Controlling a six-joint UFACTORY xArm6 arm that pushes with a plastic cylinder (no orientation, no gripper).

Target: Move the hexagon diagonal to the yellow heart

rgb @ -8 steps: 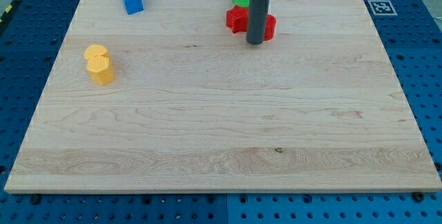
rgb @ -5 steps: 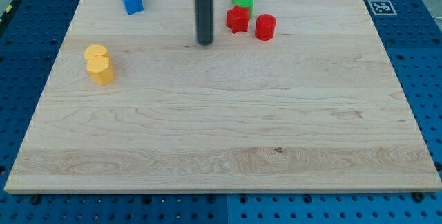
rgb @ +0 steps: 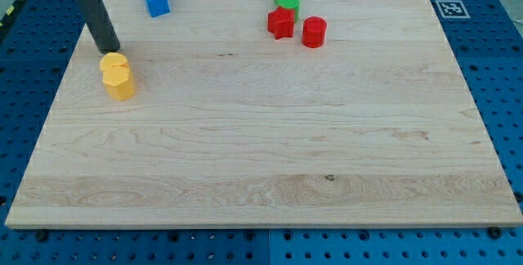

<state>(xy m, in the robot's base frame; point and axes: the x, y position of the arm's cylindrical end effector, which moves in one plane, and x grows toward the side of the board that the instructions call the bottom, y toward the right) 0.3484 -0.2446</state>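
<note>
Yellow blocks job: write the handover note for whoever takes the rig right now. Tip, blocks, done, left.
Tip: my tip sits just above the two yellow blocks, at the view's left, right by the upper one; contact cannot be judged.
Blocks: the upper yellow block and the lower yellow block touch each other, stacked top to bottom in the view. Which is the hexagon and which the heart is hard to make out.
Done: nothing visible yet; the pair sits one above the other, not diagonal.
Left: push the hexagon sideways until it sits diagonal to the heart.
</note>
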